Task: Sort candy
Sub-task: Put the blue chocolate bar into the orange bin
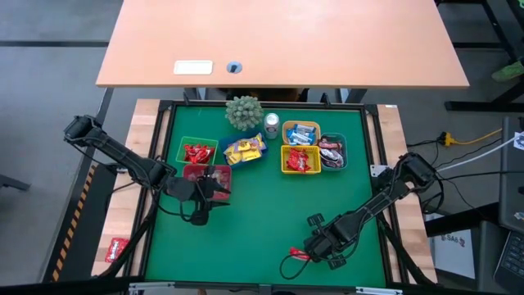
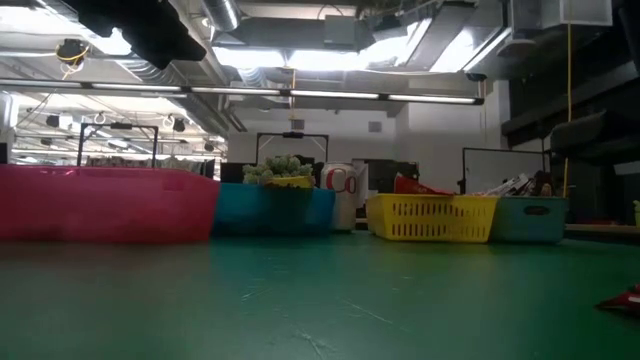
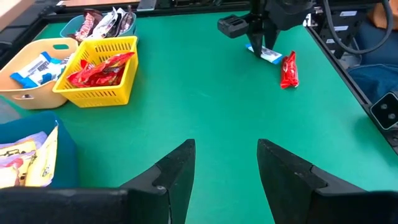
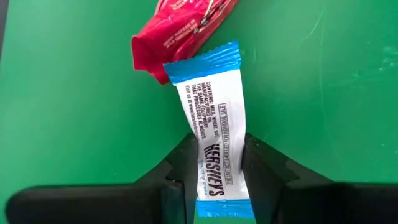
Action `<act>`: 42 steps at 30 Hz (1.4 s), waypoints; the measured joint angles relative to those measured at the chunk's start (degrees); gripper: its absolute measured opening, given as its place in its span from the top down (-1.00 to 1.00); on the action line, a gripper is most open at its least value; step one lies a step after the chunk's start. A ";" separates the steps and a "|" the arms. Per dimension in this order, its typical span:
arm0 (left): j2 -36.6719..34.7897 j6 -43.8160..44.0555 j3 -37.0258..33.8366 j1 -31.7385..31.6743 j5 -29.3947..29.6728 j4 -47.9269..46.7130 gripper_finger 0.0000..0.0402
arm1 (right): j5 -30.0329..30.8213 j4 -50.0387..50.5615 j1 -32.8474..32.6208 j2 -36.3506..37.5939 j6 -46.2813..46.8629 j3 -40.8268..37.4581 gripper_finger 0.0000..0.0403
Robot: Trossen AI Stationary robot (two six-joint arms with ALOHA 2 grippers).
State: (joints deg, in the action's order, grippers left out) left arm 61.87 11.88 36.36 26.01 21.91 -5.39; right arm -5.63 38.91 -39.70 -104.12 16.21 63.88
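Two candies sit loose on the green mat [image 1: 262, 205] near the front edge, rt side: a blue-and-white candy [image 4: 214, 143] and a red candy [image 4: 183, 31], touching at one end. Right gripper [image 4: 214, 171] is down over the blue-and-white one, fingers either side of its lower half, narrow, flanking the wrapper; whether they're pinching yet I can't say for sure. So the step in hand looks like the pickup of that piece. Its long axis runs straight out from betw the fingers, crimped blue end pointing away toward the red one, which lies skewed across that far end. Next move, I'd judge: firm the pinch, lift w/o dragging the red piece along, then carry to the bin w/ matching blue-and-white wrappers.

Left gripper [image 3: 224, 171] hovers mid-mat by the red bin [image 1: 206, 176], fingers part open, holding nothing, waiting.

Farther back, the bins in a row: green bin [image 1: 196, 152] w/ red pieces, blue bin [image 1: 244, 152] w/ yellow ones, yellow basket [image 1: 300, 160] w/ red, tan bin [image 1: 301, 133] w/ blue-and-white, teal bin [image 1: 333, 152] w/ dark ones. Silver can [image 1: 271, 124] and a small plant [image 1: 244, 112] stand at the back edge.
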 joint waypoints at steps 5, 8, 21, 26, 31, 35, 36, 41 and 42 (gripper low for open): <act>0.00 0.00 0.00 0.01 0.00 0.00 0.20 | -0.02 0.20 0.36 0.02 -0.01 0.49 0.49; 0.00 0.00 0.00 0.00 0.00 0.00 0.20 | -0.02 0.71 0.49 0.04 -0.06 1.55 0.49; 0.00 0.00 0.00 0.01 -0.02 0.00 0.20 | 2.03 10.84 3.52 0.13 -5.14 10.39 0.49; 0.00 0.00 0.00 -0.01 -0.02 0.00 0.20 | 2.21 15.22 6.16 0.17 -9.14 15.60 0.49; 0.00 -0.01 0.00 0.01 -0.04 0.00 0.20 | 4.18 20.48 8.93 0.21 -14.37 20.45 0.49; 0.00 0.00 0.00 0.00 -0.03 0.00 0.20 | 9.15 25.91 11.45 0.24 -19.20 23.60 0.49; 0.00 0.00 0.00 -0.01 -0.04 0.00 0.20 | 10.37 27.02 12.21 0.24 -20.13 24.14 0.48; 0.00 -0.02 0.00 0.01 -0.04 0.00 0.20 | 14.37 29.61 17.13 0.26 -25.35 25.03 0.49; 0.00 0.00 0.00 -0.01 -0.04 0.00 0.20 | 14.70 29.79 18.40 0.25 -26.21 25.03 0.49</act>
State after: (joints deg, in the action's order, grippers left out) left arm 61.87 11.88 36.36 26.00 21.87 -5.39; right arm 9.07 68.71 -21.30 -103.86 -10.00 88.90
